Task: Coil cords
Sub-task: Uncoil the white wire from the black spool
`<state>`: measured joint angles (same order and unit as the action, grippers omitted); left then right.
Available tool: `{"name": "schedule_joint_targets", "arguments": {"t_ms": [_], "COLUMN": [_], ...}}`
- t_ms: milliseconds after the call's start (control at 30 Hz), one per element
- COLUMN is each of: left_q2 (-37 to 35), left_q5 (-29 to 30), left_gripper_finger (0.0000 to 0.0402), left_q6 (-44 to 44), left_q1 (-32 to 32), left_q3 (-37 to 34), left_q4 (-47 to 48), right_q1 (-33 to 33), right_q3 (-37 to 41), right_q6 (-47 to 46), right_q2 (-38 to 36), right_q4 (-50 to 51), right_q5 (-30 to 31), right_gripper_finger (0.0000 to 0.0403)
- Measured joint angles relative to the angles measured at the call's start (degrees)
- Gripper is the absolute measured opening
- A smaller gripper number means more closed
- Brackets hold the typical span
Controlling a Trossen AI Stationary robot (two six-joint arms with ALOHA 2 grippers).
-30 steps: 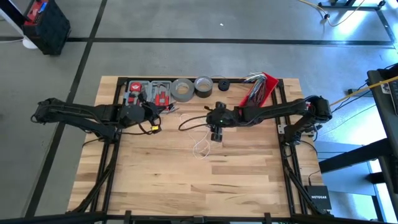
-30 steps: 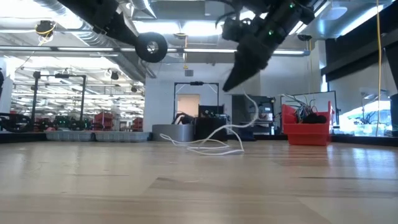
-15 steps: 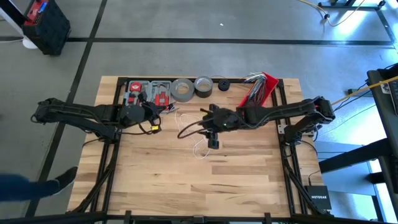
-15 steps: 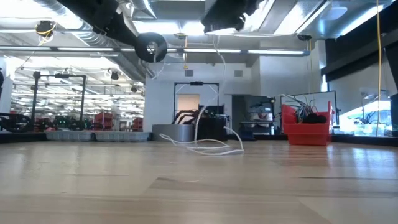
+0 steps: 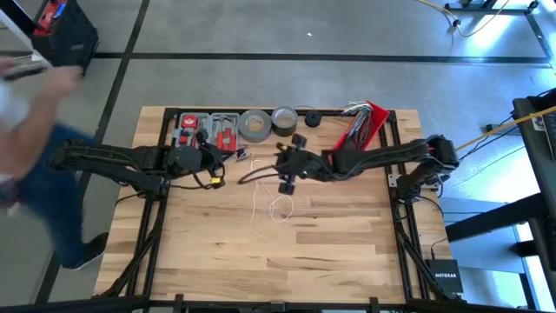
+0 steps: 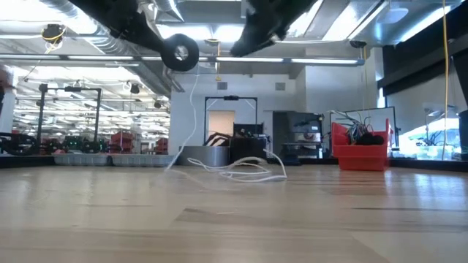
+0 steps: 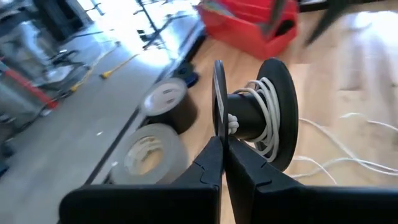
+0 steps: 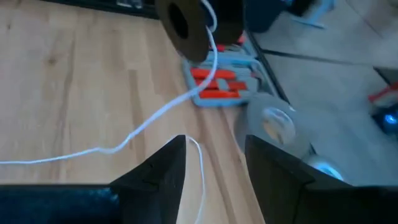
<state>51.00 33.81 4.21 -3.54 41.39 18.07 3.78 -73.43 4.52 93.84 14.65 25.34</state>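
Two left fingers (image 7: 219, 163) pinch shut on the black spool (image 7: 252, 115); right fingers (image 8: 165, 168) stand open and empty.

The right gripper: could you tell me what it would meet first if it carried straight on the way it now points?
Probably the black spool held by the left gripper. The right gripper, open, points across the table at it, the white cord hanging from it to the table. Depth is uncertain.

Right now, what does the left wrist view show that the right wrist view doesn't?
Only the left wrist view shows the left jaws shut on a black spool's rim, white cord wound round its core, and the red bin. Only the right wrist view shows the right jaws open, empty above the table, plus the grey tool tray. Both show spool, cord and tape rolls.
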Motion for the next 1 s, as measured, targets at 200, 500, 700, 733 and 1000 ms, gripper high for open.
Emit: {"name": "schedule_joint_targets", "arguments": {"t_ms": [200, 500, 700, 733, 1000], "left_q2": [0.0, 0.0, 0.0, 0.0, 0.0], "left_q5": [-3.6, -5.3, -5.3, -5.3, -5.2], "left_gripper_finger": [0.0002, 0.0002, 0.0002, 0.0002, 0.0002], "left_q6": [1.8, 4.1, 4.2, 4.2, 4.9], "left_q1": [-0.9, -3.9, -4.4, -4.4, -4.4], "left_q3": [0.0, 0.0, 0.0, 0.0, 0.0], "left_q4": [-0.7, -0.5, -0.7, -0.6, -0.6], "right_q1": [-3.8, -5.4, -5.3, -5.3, -5.3], "right_q3": [0.0, 0.0, 0.0, 0.0, 0.0], "right_q6": [3.6, 5.9, 6.3, 6.3, 7.9], "right_q2": [6.2, 9.7, 10.5, 10.6, 10.7], "right_q4": [-11.5, -15.4, -18.5, -18.0, -18.1], "right_q5": [-11.4, -11.9, -13.0, -13.4, -15.4], "right_gripper_finger": [0.0170, 0.0170, 0.0170, 0.0170, 0.0126]}}
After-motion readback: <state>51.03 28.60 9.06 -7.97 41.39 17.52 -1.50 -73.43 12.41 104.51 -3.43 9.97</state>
